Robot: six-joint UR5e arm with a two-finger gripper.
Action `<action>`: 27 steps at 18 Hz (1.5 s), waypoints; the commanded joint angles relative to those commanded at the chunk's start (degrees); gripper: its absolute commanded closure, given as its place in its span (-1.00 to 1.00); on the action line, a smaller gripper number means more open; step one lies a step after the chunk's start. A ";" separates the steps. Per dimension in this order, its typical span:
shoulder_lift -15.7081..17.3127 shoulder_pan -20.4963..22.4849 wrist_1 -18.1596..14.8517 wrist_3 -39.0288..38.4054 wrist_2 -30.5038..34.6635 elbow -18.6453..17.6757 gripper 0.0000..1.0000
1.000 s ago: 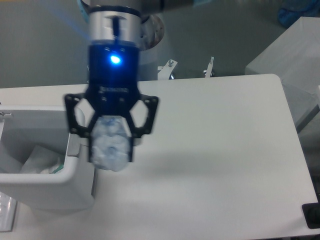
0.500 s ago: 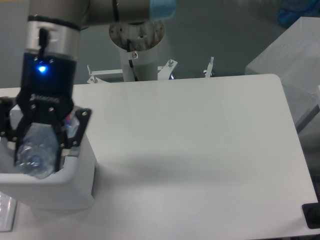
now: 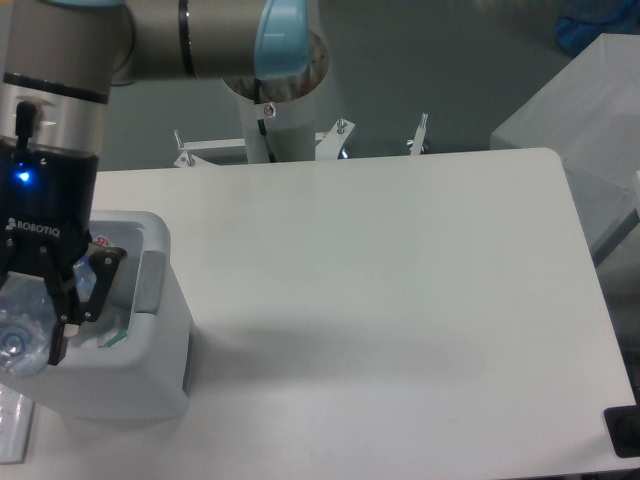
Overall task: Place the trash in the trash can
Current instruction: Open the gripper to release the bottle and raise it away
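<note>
At the far left, my gripper (image 3: 25, 335) hangs over the white trash can (image 3: 150, 375), shut on a crumpled clear plastic bottle (image 3: 22, 335) that pokes out below the fingers. The bottle sits above the can's opening. Inside the can, a scrap with green marks (image 3: 112, 338) shows beside the gripper, likely the wrapper; most of it is hidden. A grey tab (image 3: 150, 282) is on the can's right rim.
The white table (image 3: 400, 300) stretches to the right of the can. The arm's base column (image 3: 275, 100) stands behind the table's back edge. A grey box (image 3: 580, 110) sits off the table at the far right. A dark object (image 3: 625, 430) is at the lower right corner.
My gripper has carried the bottle leftward, from the table beside the can to a spot over the can's opening at the frame's left edge.
</note>
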 joint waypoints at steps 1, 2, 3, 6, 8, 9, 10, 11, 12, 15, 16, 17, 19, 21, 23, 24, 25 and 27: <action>0.00 0.00 0.00 0.00 0.00 -0.26 -0.32; 0.00 -0.09 0.00 0.00 -0.09 -0.61 -0.40; 0.26 -0.18 -0.09 0.00 0.00 -1.31 -0.43; 1.05 -0.18 0.00 0.09 0.09 -3.34 -0.44; 1.49 -0.18 0.00 0.09 0.09 -4.30 -0.44; 1.84 -0.18 0.00 0.18 0.09 -5.01 -0.44; 2.11 -0.18 0.00 0.26 0.09 -5.62 -0.44; 2.28 -0.09 0.00 0.35 0.09 -6.32 -0.48; 2.72 -0.09 0.00 0.35 0.09 -6.85 -0.51; 3.17 0.09 -0.09 1.40 0.09 -7.21 -1.00; 2.99 0.78 -0.09 3.58 0.17 -7.21 -1.00; 2.99 2.62 -0.09 7.17 0.26 -7.38 -1.00; 3.08 7.28 -0.09 12.20 0.18 -8.09 -1.00; 2.99 10.44 -0.70 12.83 0.35 -8.09 -1.00; 3.08 13.17 -0.88 13.53 0.53 -8.18 -1.00; 3.16 14.05 -1.57 15.19 1.22 -8.35 -1.00; 3.60 15.02 -2.71 17.90 2.97 -8.79 -1.00; 5.09 16.95 -6.92 27.63 6.40 -9.84 -1.00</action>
